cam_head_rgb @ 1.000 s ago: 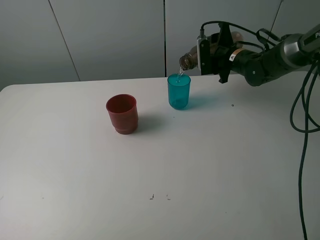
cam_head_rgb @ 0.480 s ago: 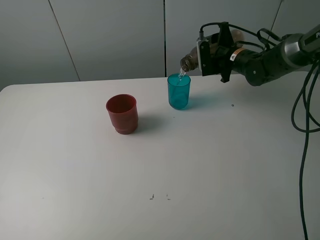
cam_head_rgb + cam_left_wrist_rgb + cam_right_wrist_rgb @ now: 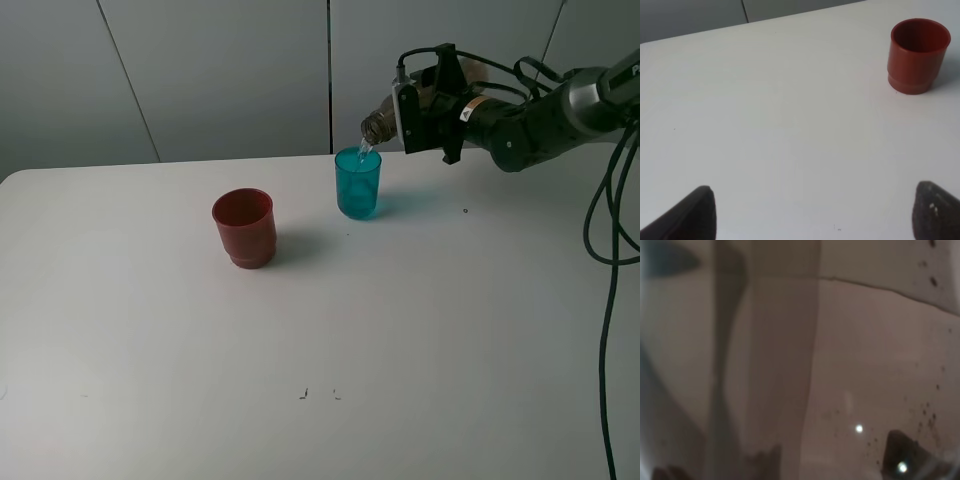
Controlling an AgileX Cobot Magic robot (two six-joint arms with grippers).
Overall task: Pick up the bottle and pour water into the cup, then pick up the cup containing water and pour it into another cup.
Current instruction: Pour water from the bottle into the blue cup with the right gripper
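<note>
Red cup (image 3: pixel 918 55) upright on white worktop (image 3: pixel 790 125), stepped base visible, inside dark. Two dark fingers (image 3: pixel 694 215) in foreground, spread wide, only bare worktop between them, well apart from cup. Grey wall panels (image 3: pixel 690 15) beyond worktop's far edge.

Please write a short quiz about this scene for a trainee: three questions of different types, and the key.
1. True or false: the bottle is tilted, mouth above the teal cup.
2. The right pincer grips: A) a spoon, B) the bottle, C) nothing?
3. Fill in: in the high view, the red cup stands to the ____ of the teal cup.
Key: 1 true; 2 B; 3 left.
</note>
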